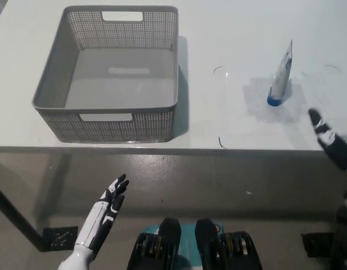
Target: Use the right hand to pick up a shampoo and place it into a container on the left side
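A white and blue shampoo tube (280,74) stands upright on its blue cap on the white table, right of centre. My black right hand (332,142) is at the right edge of the picture, open, a little to the right of and nearer than the tube, not touching it. Part of this hand is cut off by the picture's edge. The grey mesh basket (55,101) stands on the left part of the table with nothing inside. My white left hand (103,212) rests open below the table's front edge at the lower left.
The table's front edge (173,149) runs across the picture below the basket. Thin black marks (219,70) outline a patch on the tabletop around the tube. Dark floor lies below the edge.
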You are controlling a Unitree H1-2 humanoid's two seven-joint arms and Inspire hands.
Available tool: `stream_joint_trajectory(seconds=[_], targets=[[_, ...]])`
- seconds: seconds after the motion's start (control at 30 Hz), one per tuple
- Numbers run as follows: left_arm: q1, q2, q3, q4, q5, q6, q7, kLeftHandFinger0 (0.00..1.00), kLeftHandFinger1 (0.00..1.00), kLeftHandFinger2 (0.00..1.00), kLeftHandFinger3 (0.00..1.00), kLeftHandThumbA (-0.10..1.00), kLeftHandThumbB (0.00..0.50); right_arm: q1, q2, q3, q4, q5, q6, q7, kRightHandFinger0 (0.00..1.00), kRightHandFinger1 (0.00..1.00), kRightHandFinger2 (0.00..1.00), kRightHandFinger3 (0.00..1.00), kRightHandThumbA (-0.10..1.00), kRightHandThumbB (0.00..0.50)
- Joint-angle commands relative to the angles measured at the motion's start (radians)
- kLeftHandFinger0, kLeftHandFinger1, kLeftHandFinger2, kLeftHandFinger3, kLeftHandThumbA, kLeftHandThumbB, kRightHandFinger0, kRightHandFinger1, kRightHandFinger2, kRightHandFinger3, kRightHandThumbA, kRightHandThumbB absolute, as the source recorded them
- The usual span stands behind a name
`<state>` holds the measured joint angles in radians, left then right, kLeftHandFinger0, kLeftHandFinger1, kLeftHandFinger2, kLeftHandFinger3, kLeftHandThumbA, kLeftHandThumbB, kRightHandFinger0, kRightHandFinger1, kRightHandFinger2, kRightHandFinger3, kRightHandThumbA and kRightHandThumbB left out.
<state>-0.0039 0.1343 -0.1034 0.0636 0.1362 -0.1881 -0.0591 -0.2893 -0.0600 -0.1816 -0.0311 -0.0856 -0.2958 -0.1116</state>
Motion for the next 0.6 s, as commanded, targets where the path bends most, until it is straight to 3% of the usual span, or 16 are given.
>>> stream_joint_trajectory(seconds=[0.0, 0.2, 0.3, 0.47, 0.57], targets=[[0.026, -0.008, -0.006, -0.015, -0.019, -0.050, -0.010, 1.00, 1.00, 1.00, 1.00, 1.00, 0.193, -0.052, -0.024, -0.019, 0.062, 0.034, 0.043, -0.014, 1.00, 1.00, 1.00, 1.00, 0.82, 0.376], [0.076, -0.010, -0.003, -0.018, -0.015, -0.068, -0.003, 1.00, 1.00, 1.00, 1.00, 1.00, 0.205, -0.116, -0.045, -0.020, 0.199, 0.049, 0.055, -0.006, 1.00, 1.00, 1.00, 1.00, 0.84, 0.325], [0.082, -0.009, -0.002, -0.018, -0.009, -0.072, -0.004, 1.00, 1.00, 1.00, 1.00, 1.00, 0.201, -0.159, -0.057, -0.017, 0.265, 0.045, 0.077, -0.009, 1.00, 1.00, 1.00, 1.00, 0.86, 0.344], [0.076, -0.007, 0.000, -0.008, -0.015, -0.076, -0.007, 1.00, 1.00, 1.00, 1.00, 1.00, 0.203, -0.275, -0.065, -0.021, 0.428, 0.063, 0.106, -0.017, 1.00, 1.00, 1.00, 1.00, 0.87, 0.418], [0.076, -0.011, 0.002, 0.000, -0.014, -0.082, -0.002, 1.00, 1.00, 1.00, 1.00, 1.00, 0.207, -0.325, -0.064, -0.026, 0.514, 0.087, 0.074, -0.009, 1.00, 1.00, 1.00, 1.00, 0.84, 0.415]])
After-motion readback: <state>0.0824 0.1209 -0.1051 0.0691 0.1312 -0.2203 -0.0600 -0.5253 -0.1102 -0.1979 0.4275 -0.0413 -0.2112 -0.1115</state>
